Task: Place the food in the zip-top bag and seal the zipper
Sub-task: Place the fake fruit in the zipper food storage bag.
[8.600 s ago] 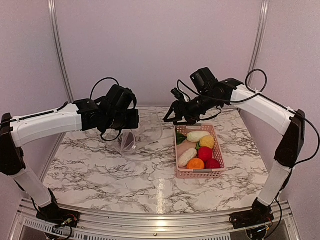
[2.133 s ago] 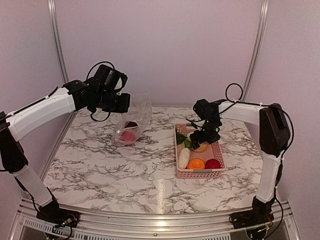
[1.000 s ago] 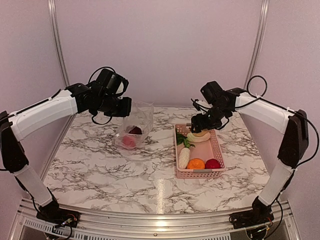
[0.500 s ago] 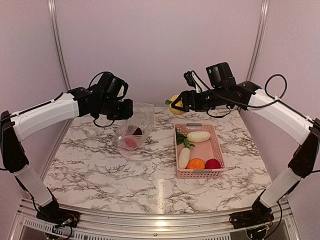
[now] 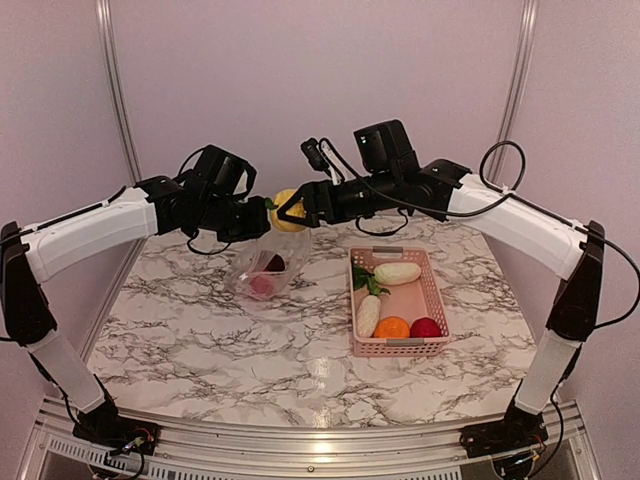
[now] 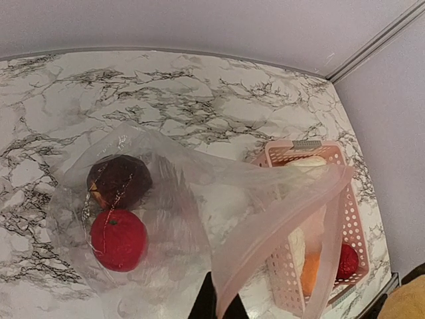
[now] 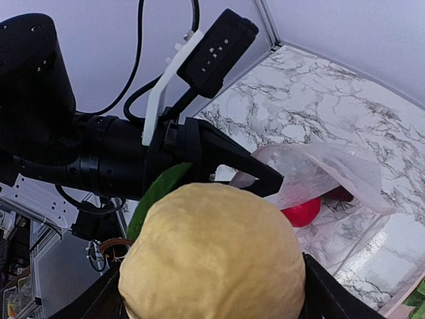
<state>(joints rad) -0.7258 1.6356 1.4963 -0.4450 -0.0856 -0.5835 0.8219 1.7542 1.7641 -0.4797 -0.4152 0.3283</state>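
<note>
My left gripper [image 5: 258, 225] is shut on the mouth strip of the clear zip-top bag [image 5: 272, 262] and holds it open above the table; its fingers [image 6: 216, 307] pinch the zipper strip [image 6: 279, 219]. Inside the bag lie a red ball [image 6: 118, 239] and a dark piece [image 6: 119, 181]. My right gripper [image 5: 290, 213] is shut on a yellow toy fruit with a green leaf [image 5: 285, 212], just above the bag's mouth, next to my left gripper. It fills the lower middle of the right wrist view [image 7: 212, 259].
The pink slotted basket [image 5: 399, 341] stands right of the bag with two white-cream pieces, a green leafy one, an orange ball [image 5: 391, 327] and a red ball [image 5: 426, 327]. Walls and metal posts close the back and sides.
My right gripper has carried the yellow fruit from the basket leftward to just over the bag's mouth. The left gripper keeps holding the bag open, almost still.
</note>
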